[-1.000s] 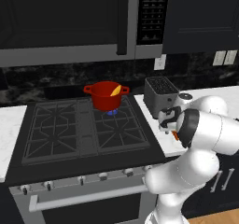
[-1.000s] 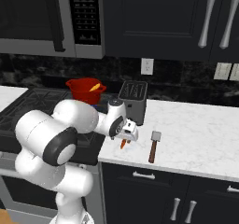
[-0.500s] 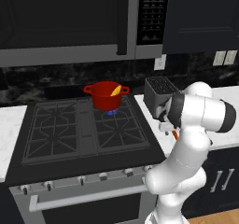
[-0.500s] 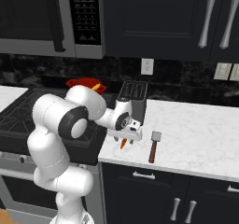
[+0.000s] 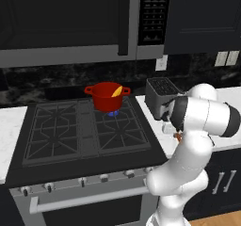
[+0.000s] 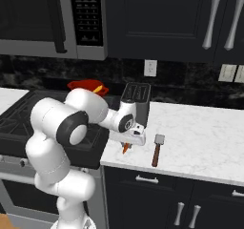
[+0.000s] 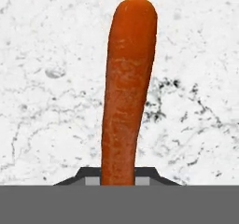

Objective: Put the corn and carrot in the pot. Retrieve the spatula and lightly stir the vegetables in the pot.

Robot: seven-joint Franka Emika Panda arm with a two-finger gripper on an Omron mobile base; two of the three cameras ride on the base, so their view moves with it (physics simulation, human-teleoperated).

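Observation:
An orange carrot [image 7: 127,92] lies on the white marble counter [image 6: 200,132] just right of the stove. My gripper [image 7: 117,176] reaches down onto it, and the dark fingertips [image 7: 149,172] sit against both sides of the carrot's near end. In the right base view the carrot [image 6: 126,148] pokes out below the gripper [image 6: 127,141]. The red pot [image 5: 107,97] stands on the back right burner with a yellow piece of corn [image 5: 116,91] leaning inside. The spatula [image 6: 157,150] lies on the counter a little right of the gripper.
A dark toaster [image 6: 135,99] stands just behind the gripper, close to the wrist. The black gas stove [image 5: 84,131] lies to the left. A microwave [image 5: 70,22] and dark cabinets hang overhead. Open counter stretches right of the spatula.
The jaws have closed on the carrot's sides. The arm's elbow has swung over toward the counter while the hand stayed low above the carrot.

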